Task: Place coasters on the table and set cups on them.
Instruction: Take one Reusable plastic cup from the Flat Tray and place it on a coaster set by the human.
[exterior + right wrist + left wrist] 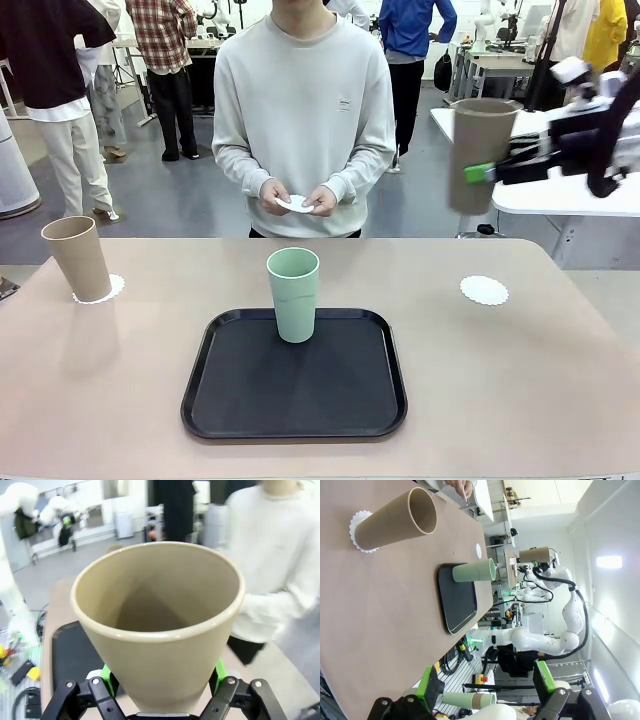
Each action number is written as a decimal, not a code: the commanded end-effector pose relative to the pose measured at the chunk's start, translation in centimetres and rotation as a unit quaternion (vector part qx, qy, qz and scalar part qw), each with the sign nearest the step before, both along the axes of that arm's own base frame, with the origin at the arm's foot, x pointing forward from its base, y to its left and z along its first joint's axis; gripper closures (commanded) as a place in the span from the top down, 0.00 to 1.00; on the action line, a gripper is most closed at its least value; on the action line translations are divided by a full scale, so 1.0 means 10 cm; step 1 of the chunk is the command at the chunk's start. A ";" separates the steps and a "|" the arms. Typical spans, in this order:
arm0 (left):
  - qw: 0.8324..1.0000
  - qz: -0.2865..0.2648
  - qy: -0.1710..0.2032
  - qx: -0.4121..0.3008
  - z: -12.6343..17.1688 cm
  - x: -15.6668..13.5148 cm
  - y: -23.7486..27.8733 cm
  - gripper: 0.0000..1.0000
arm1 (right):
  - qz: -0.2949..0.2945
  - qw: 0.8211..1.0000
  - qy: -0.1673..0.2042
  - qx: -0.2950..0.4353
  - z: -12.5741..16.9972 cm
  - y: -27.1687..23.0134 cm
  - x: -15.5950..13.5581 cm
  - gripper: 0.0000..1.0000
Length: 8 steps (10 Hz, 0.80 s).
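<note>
My right gripper is shut on a tan cup, held high above the table's far right edge. In the right wrist view this cup sits upright between the green pads of the gripper. A coaster lies bare on the table below it. Another tan cup stands on a coaster at far left. The mint green cup stands on the black tray. The person's hands hold a third coaster. My left gripper is open, off the table's edge, facing the tan cup.
The person stands at the table's far side, in the middle, hands close to the body. The tray occupies the table's centre near my side. A white table stands behind my right arm. The tabletop is bare between the tray and each coaster.
</note>
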<state>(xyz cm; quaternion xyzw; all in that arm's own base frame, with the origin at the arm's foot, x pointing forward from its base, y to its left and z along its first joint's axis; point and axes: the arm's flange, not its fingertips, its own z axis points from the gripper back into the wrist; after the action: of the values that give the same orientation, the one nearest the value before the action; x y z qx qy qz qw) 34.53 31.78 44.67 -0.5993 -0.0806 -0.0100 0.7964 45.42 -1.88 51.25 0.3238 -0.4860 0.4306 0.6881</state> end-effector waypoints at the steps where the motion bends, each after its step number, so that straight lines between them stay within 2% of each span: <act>1: 1.000 0.000 0.000 -0.005 0.02 -0.02 0.00 1.00 | -0.023 0.999 -0.028 -0.011 0.18 -0.08 0.14 0.84; 3: 1.000 0.000 0.000 -0.005 0.02 -0.02 0.00 1.00 | -0.038 0.998 -0.043 -0.029 0.29 -0.33 0.07 0.84; 6: 1.000 0.000 0.000 -0.005 0.02 -0.02 0.00 1.00 | -0.051 0.997 -0.048 -0.031 0.34 -0.41 0.00 0.84; 8: 1.000 0.000 0.000 -0.005 0.02 -0.02 0.00 1.00 | -0.045 0.998 -0.045 -0.013 0.39 -0.41 0.11 0.84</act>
<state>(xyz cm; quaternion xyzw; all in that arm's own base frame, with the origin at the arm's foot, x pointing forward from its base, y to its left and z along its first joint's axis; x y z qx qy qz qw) 34.54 31.78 44.67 -0.5993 -0.0805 -0.0101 0.7964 46.31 -5.93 55.09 0.2713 -0.5254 0.4186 0.6893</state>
